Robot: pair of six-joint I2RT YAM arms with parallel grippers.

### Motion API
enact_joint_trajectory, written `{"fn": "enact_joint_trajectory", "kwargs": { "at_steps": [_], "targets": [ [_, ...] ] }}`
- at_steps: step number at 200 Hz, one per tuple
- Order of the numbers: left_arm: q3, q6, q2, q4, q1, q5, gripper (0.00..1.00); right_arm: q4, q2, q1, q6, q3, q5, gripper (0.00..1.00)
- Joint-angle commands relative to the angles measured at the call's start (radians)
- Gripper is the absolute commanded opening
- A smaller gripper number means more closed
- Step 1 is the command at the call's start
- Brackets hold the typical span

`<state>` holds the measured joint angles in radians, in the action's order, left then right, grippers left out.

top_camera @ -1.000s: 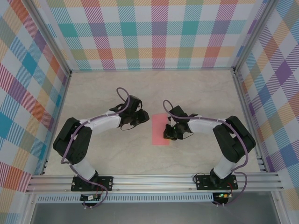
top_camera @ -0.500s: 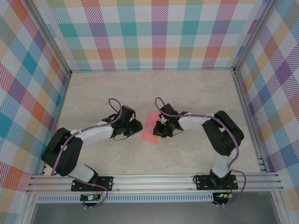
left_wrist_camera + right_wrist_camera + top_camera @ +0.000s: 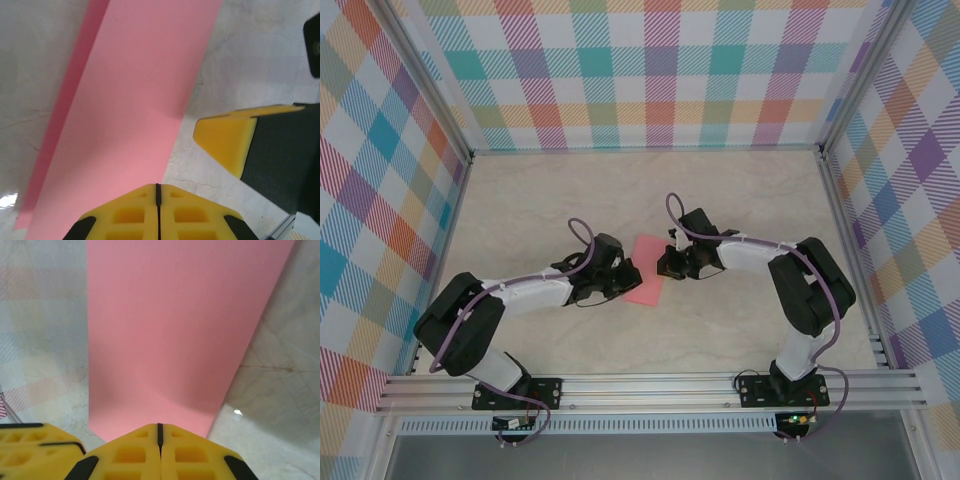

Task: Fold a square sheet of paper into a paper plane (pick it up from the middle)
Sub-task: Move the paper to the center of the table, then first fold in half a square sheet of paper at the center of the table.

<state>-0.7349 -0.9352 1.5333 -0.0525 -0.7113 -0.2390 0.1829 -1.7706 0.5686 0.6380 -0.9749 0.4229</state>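
On the beige marbled table [image 3: 540, 200], plaid walls [image 3: 650, 70] around, the square sheet of paper [image 3: 645, 284] lies between left gripper [image 3: 626, 274] and right gripper [image 3: 667, 266]. Left wrist: jaws pressed together over the sheet. Right wrist: jaws together at its edge

Looking down from overhead, both ends of the square sheet of paper [image 3: 646, 284] slip under the left gripper [image 3: 625, 277] and the right gripper [image 3: 666, 266], and the pinch points are too small to make out. On the left wrist camera the sheet runs off the top edge. Its near end is lost behind the closed yellow pads [image 3: 145, 192], and the other arm's finger [image 3: 225, 140] is cut off at the right. The right wrist camera also crops the sheet's far end
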Motion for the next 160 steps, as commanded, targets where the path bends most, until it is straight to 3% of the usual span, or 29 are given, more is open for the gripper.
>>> {"fn": "enact_joint_trajectory", "kwargs": {
  "at_steps": [1, 53, 111, 160],
  "targets": [
    [-0.023, -0.028, 0.041, -0.035, -0.033, -0.019, 0.05, -0.012, -0.045, -0.01, -0.051, -0.013, 0.065, 0.02],
    [-0.078, -0.03, 0.143, -0.041, -0.072, -0.043, 0.03, -0.011, -0.088, -0.024, -0.086, -0.016, 0.097, 0.01],
    [-0.135, -0.004, 0.174, 0.058, -0.106, 0.044, 0.03, -0.004, -0.116, -0.026, -0.103, -0.014, 0.075, 0.01],
    [-0.116, -0.016, 0.211, 0.072, -0.114, 0.039, 0.03, -0.001, -0.124, -0.029, -0.106, -0.016, 0.076, 0.0]
  ]
}}
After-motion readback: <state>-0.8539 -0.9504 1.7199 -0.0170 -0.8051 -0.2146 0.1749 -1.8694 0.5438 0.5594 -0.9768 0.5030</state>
